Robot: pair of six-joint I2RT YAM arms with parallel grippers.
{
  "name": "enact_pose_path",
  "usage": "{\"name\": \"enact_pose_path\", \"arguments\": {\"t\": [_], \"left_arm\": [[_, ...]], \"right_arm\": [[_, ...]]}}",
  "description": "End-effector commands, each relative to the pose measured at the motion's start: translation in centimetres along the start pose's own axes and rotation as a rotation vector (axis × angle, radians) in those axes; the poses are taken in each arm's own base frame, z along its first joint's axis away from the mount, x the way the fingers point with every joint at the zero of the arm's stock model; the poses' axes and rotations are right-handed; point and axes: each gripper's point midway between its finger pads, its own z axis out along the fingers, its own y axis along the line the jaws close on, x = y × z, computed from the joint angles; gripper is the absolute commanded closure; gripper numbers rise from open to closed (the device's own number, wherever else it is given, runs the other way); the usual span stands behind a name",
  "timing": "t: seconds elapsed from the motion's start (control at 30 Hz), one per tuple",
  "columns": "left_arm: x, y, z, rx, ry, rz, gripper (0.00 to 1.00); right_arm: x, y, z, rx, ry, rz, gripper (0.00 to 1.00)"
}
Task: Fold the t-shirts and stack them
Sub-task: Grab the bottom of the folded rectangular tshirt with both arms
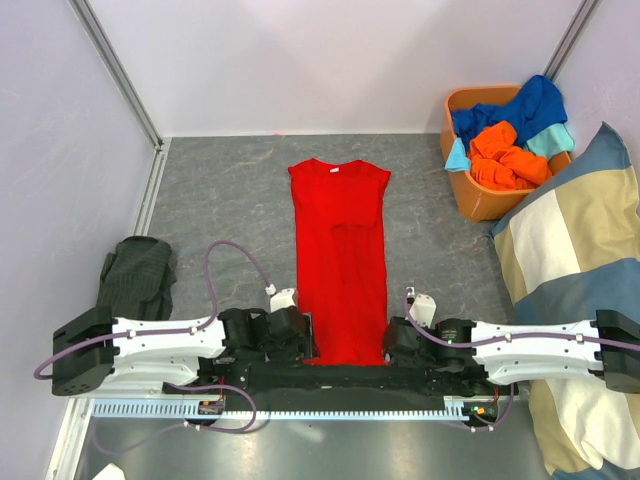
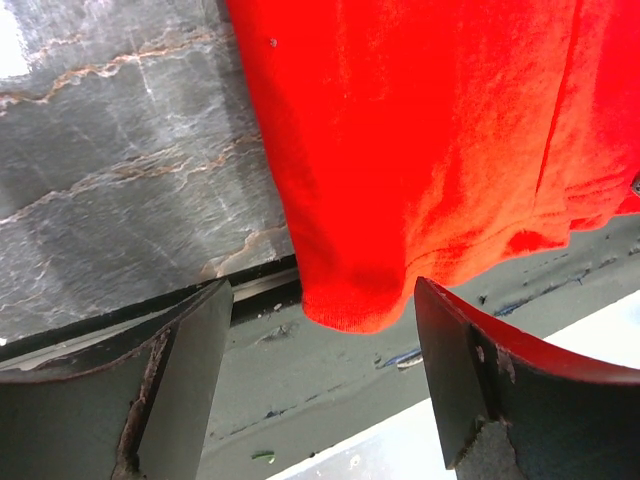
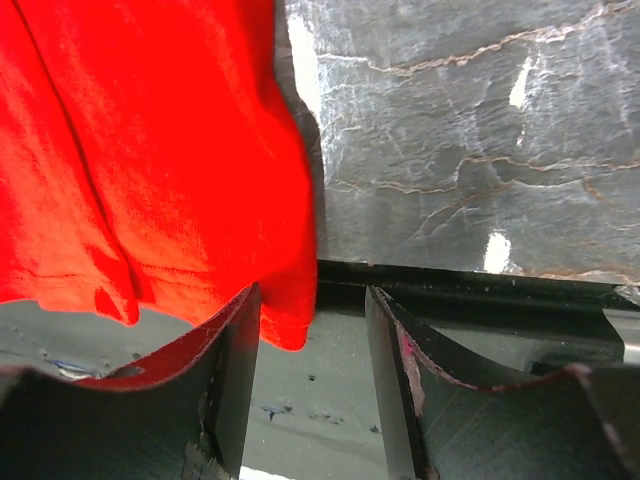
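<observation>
- The red t-shirt [image 1: 338,270] lies flat on the bench [image 1: 230,200] as a long narrow strip. Its collar is far out ahead of both hands and its hem is right at them, drooping a little over the bench's near edge.
- The left hand [image 2: 322,290] has its fingers spread wide. The hem's rounded corner hangs between them and neither finger presses it.
- The right hand [image 3: 312,295] also has its fingers apart, gripping nothing. The other hem corner sits against the inner side of one finger, though I cannot tell whether it touches.
- The shirt looks light, limp and thin, in several layers. It will probably sag and slide apart unless all layers are pinched together.
- The best hold is likely the two hem corners, taken deep enough to catch every layer.
- The overhanging hem gives each lower finger room to get underneath.
- Ahead of the hands the bench is open along the shirt's length for carrying the hem forward.
- Well off the right hand's outer side are a basket [image 1: 480,205] of more t-shirts [image 1: 505,160] and a checked cushion [image 1: 570,260].
- A dark bundle [image 1: 135,275] lies beyond the left hand's outer side.
</observation>
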Motion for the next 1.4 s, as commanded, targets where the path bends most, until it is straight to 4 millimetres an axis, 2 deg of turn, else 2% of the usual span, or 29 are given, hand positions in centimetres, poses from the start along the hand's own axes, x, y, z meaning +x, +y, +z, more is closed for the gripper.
{"name": "enact_pose_path", "arguments": {"t": [0.0, 0.13, 0.23, 0.33, 0.37, 0.43, 0.47, 0.5, 0.63, 0.67, 0.73, 0.77, 0.8, 0.87, 0.93, 1.0, 1.07, 1.1, 1.17, 1.23, 1.27, 1.33, 1.37], "left_arm": [[0.3, -0.2, 0.4, -0.003, 0.003, -0.038, 0.19], [-0.2, -1.3, 0.5, 0.031, -0.019, -0.033, 0.21], [-0.2, -1.3, 0.7, 0.027, -0.017, -0.032, 0.25], [-0.1, -1.4, 0.8, 0.031, -0.011, -0.027, 0.3], [-0.1, -1.5, 0.8, 0.032, -0.012, -0.026, 0.36], [-0.2, -1.3, 0.9, 0.025, -0.018, -0.026, 0.43], [-0.2, -1.3, 0.9, 0.026, -0.02, -0.024, 0.5], [-0.2, -1.2, 0.9, 0.024, -0.022, -0.024, 0.54], [-0.2, -1.0, 1.1, 0.015, -0.024, -0.025, 0.69], [-0.2, -0.9, 1.1, 0.014, -0.024, -0.023, 0.77], [-0.2, -0.8, 1.1, 0.011, -0.023, -0.025, 0.86], [-0.2, -0.8, 1.0, 0.016, -0.023, -0.026, 0.95], [-0.2, -1.0, 1.0, 0.02, -0.024, -0.027, 0.98], [-0.5, -1.4, 0.6, 0.037, -0.035, -0.021, 0.98], [-1.2, -2.2, 0.0, 0.053, -0.058, -0.006, 0.98], [-2.3, -3.9, -1.0, 0.091, -0.091, 0.004, 0.98], [-3.4, -4.3, -1.7, 0.085, -0.138, 0.032, 0.98], [-4.4, -5.4, -2.4, 0.107, -0.167, 0.031, 0.98], [-5.8, -5.5, -2.9, 0.088, -0.232, 0.055, 0.98], [-7.5, -5.8, -3.3, 0.073, -0.295, 0.057, 0.98], [-8.1, -5.9, -3.4, 0.071, -0.314, 0.057, 0.98], [-9.7, -5.9, -3.5, 0.051, -0.362, 0.058, 0.98], [-10.3, -6.0, -3.5, 0.054, -0.378, 0.058, 0.98]], "right_arm": [[-0.3, 0.4, 0.4, -0.018, -0.026, 0.06, 0.46], [0.0, -0.1, 0.7, -0.019, -0.025, 0.067, 0.46], [0.0, 0.0, 0.8, -0.026, -0.025, 0.075, 0.47], [0.0, -0.1, 0.9, -0.024, -0.025, 0.071, 0.49], [0.0, 0.0, 0.9, -0.026, -0.026, 0.071, 0.5], [0.1, -0.2, 1.1, -0.023, -0.024, 0.07, 0.55], [0.2, 0.0, 1.1, -0.031, -0.021, 0.069, 0.59], [0.3, -0.1, 1.2, -0.03, -0.021, 0.069, 0.67], [0.3, 0.0, 1.5, -0.035, -0.022, 0.071, 0.82], [0.3, 0.1, 1.5, -0.041, -0.023, 0.073, 0.89], [0.4, 0.1, 1.6, -0.038, -0.02, 0.069, 0.97], [0.4, 0.2, 1.6, -0.042, -0.02, 0.069, 1.0], [0.2, 0.5, 1.4, -0.051, -0.025, 0.066, 1.0], [-0.2, 0.9, 1.1, -0.063, -0.038, 0.051, 1.0], [-1.1, 2.1, 0.3, -0.095, -0.068, 0.05, 1.0], [-2.2, 3.0, -0.6, -0.113, -0.104, 0.047, 1.0], [-4.0, 4.5, -1.6, -0.143, -0.181, 0.038, 1.0], [-4.7, 5.0, -1.9, -0.148, -0.206, 0.034, 1.0], [-6.8, 6.5, -2.9, -0.16, -0.276, 0.04, 1.0], [-7.8, 7.0, -2.9, -0.131, -0.307, 0.008, 1.0], [-8.9, 7.7, -3.3, -0.131, -0.34, 0.02, 1.0], [-9.7, 8.0, -2.9, -0.098, -0.363, -0.016, 1.0], [-10.7, 8.5, -3.1, -0.096, -0.388, 0.0, 1.0]]}}
